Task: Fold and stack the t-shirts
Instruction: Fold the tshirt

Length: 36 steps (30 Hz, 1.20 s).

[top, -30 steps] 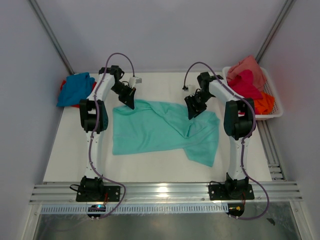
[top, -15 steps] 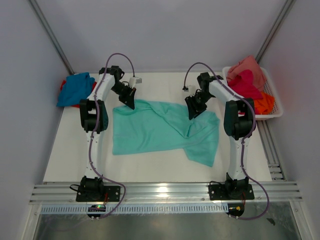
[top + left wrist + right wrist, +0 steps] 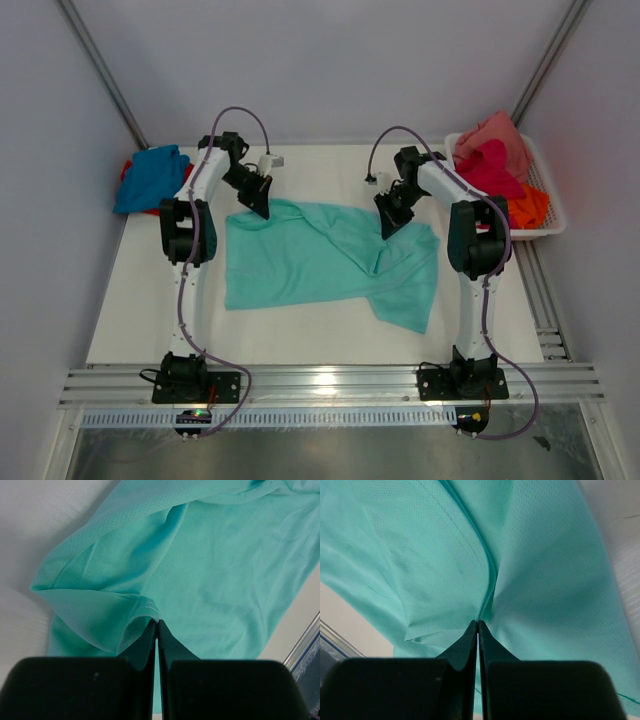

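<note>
A large mint-teal t-shirt (image 3: 320, 262) lies spread and creased across the middle of the table. My left gripper (image 3: 262, 209) is shut on its far left edge; the left wrist view shows a fold of teal t-shirt (image 3: 200, 575) pinched at the tips of the left gripper (image 3: 157, 622). My right gripper (image 3: 388, 228) is shut on the shirt's far right part; in the right wrist view the teal t-shirt (image 3: 435, 555) puckers into the tips of the right gripper (image 3: 478, 622). A blue t-shirt (image 3: 150, 176) lies over a red one (image 3: 127, 170) at the far left.
A white mesh basket (image 3: 555, 210) at the far right holds salmon pink (image 3: 495, 135), magenta (image 3: 490, 170) and orange (image 3: 528, 207) tees. A metal rail (image 3: 330, 382) runs along the near edge, between the arm bases. Grey walls close in on the left, back and right.
My right gripper has closed on the teal cloth; its jaws stood apart in the earlier frames. The left arm and the shirt's lie look unchanged.
</note>
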Tool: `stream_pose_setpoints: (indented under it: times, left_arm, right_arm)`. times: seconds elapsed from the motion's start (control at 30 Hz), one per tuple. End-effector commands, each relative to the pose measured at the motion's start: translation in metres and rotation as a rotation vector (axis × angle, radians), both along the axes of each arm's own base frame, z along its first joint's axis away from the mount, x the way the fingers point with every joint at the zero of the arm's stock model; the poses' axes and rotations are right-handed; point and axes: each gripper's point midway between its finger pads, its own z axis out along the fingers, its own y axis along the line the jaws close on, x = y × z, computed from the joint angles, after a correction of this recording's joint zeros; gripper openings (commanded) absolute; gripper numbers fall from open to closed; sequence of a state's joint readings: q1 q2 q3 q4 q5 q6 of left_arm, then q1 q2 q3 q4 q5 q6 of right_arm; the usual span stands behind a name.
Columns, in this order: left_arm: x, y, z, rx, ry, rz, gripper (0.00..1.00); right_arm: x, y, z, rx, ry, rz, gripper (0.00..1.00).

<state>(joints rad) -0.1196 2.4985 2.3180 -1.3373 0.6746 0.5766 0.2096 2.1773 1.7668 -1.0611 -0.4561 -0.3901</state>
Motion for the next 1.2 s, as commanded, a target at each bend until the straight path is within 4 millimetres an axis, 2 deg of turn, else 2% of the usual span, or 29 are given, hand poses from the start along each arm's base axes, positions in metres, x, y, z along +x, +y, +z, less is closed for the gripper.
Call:
stream_pose_setpoints:
  times: [0.0, 0.17, 0.3, 0.43, 0.5, 0.53, 0.73, 0.8, 0.93, 1.1, 1.17]
  left_arm:
    - [-0.010, -0.003, 0.004, -0.024, 0.046, 0.001, 0.00]
    - [-0.005, -0.001, 0.005, -0.011, 0.031, 0.017, 0.00]
    - [0.010, 0.001, 0.012, 0.010, -0.027, 0.058, 0.00]
    - [0.034, 0.007, 0.020, 0.053, -0.122, 0.106, 0.00]
    - [0.047, 0.012, 0.027, 0.086, -0.173, 0.134, 0.00]
    - [0.051, 0.013, 0.030, 0.090, -0.188, 0.150, 0.00]
    - [0.089, 0.031, 0.057, 0.098, -0.314, 0.329, 0.00]
    - [0.103, 0.037, 0.065, 0.108, -0.364, 0.379, 0.00]
    - [0.129, 0.063, 0.082, 0.210, -0.492, 0.489, 0.00]
    - [0.157, 0.086, 0.106, 0.276, -0.639, 0.610, 0.00]
    - [0.163, 0.090, 0.110, 0.283, -0.662, 0.650, 0.00]
  right_arm:
    - [0.006, 0.003, 0.016, 0.017, -0.055, 0.007, 0.03]
    - [0.012, 0.003, 0.023, 0.019, -0.088, 0.006, 0.03]
    - [0.032, 0.003, 0.041, 0.008, -0.176, -0.005, 0.03]
    - [0.059, 0.003, 0.060, -0.002, -0.270, -0.005, 0.03]
    - [0.069, 0.003, 0.060, -0.013, -0.282, -0.011, 0.03]
    - [0.078, 0.002, 0.069, -0.014, -0.314, -0.019, 0.03]
    - [0.106, -0.001, 0.084, -0.040, -0.409, -0.058, 0.03]
    - [0.115, -0.007, 0.084, -0.075, -0.436, -0.081, 0.03]
    - [0.141, -0.018, 0.086, -0.137, -0.520, -0.170, 0.03]
    - [0.174, -0.046, 0.098, -0.250, -0.651, -0.306, 0.03]
    - [0.188, -0.059, 0.101, -0.305, -0.705, -0.354, 0.03]
